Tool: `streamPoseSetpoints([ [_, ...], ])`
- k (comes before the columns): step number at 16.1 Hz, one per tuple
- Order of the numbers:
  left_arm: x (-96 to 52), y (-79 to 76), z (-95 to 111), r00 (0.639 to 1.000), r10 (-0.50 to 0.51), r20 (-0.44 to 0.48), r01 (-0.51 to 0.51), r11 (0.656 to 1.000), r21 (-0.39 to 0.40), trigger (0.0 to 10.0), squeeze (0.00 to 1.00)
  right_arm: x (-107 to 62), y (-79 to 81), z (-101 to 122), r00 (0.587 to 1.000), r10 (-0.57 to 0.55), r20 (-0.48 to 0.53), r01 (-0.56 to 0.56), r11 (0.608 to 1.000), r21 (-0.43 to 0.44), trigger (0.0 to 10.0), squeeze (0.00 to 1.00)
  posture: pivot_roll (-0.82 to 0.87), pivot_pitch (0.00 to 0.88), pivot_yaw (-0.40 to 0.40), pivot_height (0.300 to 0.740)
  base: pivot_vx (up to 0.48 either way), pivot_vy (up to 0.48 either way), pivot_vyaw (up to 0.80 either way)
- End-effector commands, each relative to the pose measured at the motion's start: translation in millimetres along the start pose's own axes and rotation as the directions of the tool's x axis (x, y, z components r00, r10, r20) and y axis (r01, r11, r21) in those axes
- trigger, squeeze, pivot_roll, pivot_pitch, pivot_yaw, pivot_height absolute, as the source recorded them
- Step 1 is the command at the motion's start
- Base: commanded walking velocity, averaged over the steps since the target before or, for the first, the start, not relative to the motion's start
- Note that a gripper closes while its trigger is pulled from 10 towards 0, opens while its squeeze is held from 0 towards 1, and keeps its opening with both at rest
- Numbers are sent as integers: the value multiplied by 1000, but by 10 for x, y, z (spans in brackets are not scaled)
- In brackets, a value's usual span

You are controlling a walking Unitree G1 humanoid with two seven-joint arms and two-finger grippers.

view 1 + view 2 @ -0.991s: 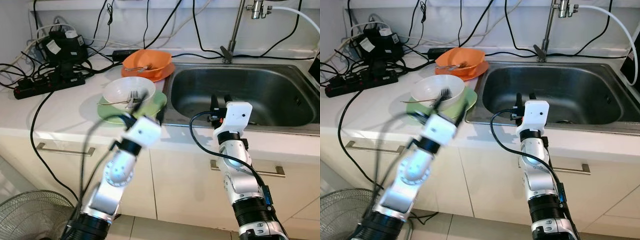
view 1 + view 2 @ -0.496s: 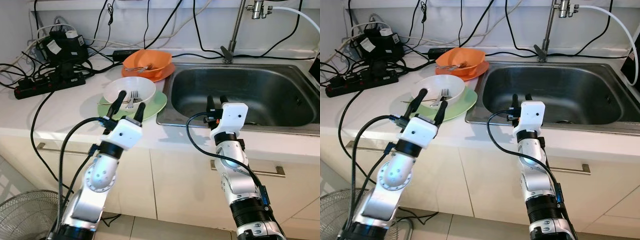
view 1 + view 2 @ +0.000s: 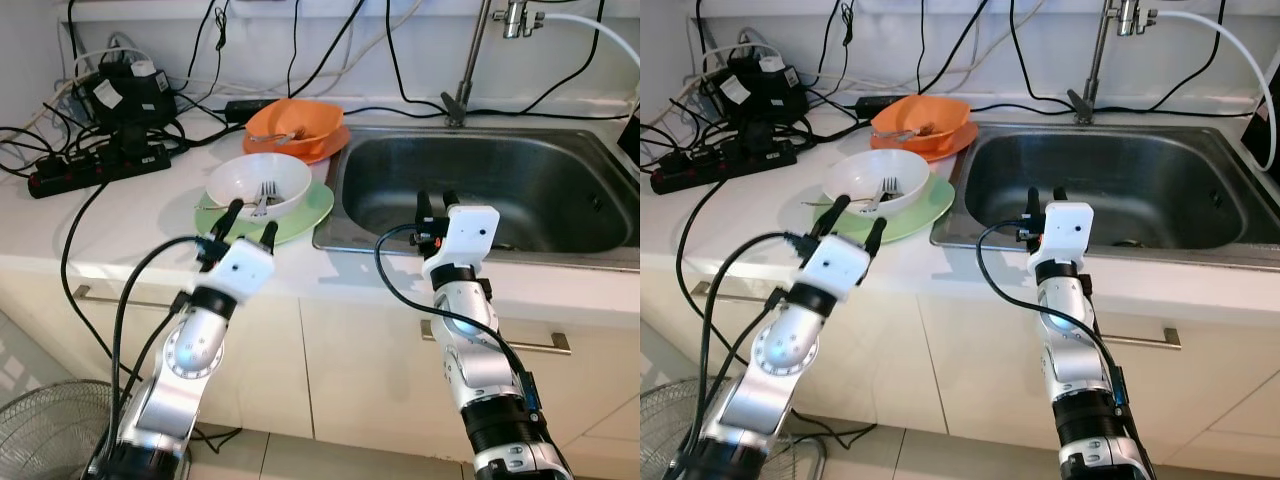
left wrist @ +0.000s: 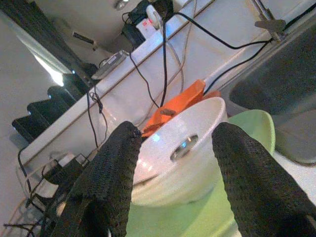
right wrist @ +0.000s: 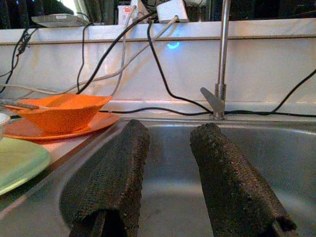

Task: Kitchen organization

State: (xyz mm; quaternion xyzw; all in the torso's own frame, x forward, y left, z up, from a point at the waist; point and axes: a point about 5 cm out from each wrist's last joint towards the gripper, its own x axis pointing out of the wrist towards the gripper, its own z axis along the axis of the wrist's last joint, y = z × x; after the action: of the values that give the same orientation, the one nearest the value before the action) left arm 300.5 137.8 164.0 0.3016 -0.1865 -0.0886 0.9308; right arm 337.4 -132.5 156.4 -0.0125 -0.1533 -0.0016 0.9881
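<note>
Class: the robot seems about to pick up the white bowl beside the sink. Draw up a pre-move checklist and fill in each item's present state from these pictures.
1. Left end effector open: ok, its fingers stand apart.
2. Left end effector lined up with the round white bowl: ok, the left wrist view frames the bowl between the fingers.
3. Bowl free of loose items: not ok, a metal fork lies inside.
4. Bowl's support stable: ok, it sits on the flat light green plate.
5. Right end effector out of the way: ok, open at the stainless steel sink front edge.
6. Black cables clear of the left arm: cannot tell.
</note>
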Motion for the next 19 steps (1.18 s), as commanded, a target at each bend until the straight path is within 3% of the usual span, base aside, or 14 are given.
streamPoseSetpoints([
  [1, 32, -12, -26, 1000, -12, -18, 12, 1000, 14, 10000, 0, 28, 15, 32, 1000, 2, 15, -2, 1000, 12, 10000, 0, 47, 0, 68, 740, 0, 0, 0],
  [5, 149, -92, 12, 1000, -25, -3, 25, 1000, 8, 10000, 0, 32, 8, 42, 1000, -2, 18, 2, 1000, 12, 10000, 0, 39, 0, 66, 740, 0, 0, 0],
  [11, 323, -87, 15, 1000, -10, -10, 11, 997, 83, 10000, 0, 34, -8, 45, 1000, -5, 18, 5, 1000, 8, 10000, 0, 32, 0, 63, 740, 0, 0, 0],
  [19, 285, -29, -128, 996, 17, -83, -6, 991, 132, 10000, 0, 42, 1, 55, 1000, -5, 23, 4, 1000, 13, 10000, 0, 37, 0, 63, 740, 0, 0, 0],
])
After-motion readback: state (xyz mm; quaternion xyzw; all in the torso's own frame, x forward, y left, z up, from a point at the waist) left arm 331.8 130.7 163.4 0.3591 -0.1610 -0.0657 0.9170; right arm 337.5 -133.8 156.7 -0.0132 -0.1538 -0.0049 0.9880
